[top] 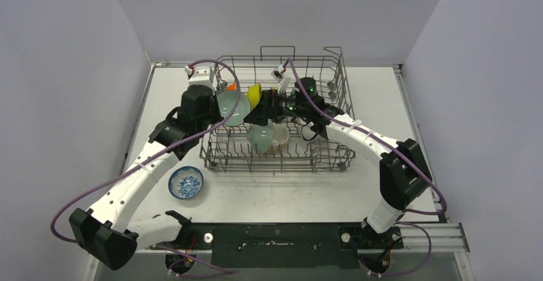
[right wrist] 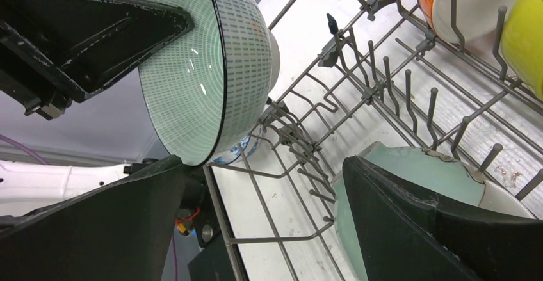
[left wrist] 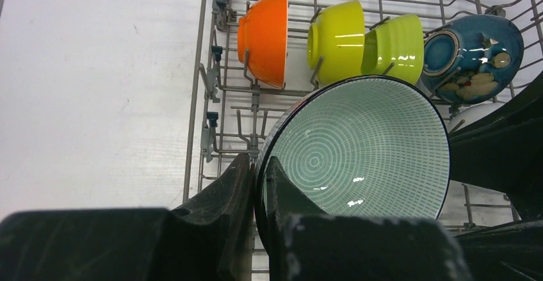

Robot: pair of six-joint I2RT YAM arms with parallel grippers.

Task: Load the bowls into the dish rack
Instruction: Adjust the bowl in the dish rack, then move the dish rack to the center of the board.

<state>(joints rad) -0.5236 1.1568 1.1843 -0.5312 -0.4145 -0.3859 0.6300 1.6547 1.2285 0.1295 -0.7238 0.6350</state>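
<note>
L gripper (left wrist: 256,185) clamped on rim of pale-green bowl (left wrist: 358,159), left end of dish rack (top: 320,153).
Glossy glaze, concentric dashed rings inside, dark rim; held on edge over thin grey wire. R gripper (right wrist: 256,230) jaws wide apart beside plain celadon bowl (top: 261,137) lying in rack. L wrist cam: orange bowl (left wrist: 264,38), yellow bowl (left wrist: 336,41), ribbed lime bowl (left wrist: 394,45), dark-blue bowl (left wrist: 474,57) racked on edge, last partly hidden by arm (left wrist: 499,146). Top cam: blue-patterned bowl (top: 186,182) on table (top: 288,191), outside rack.
</note>
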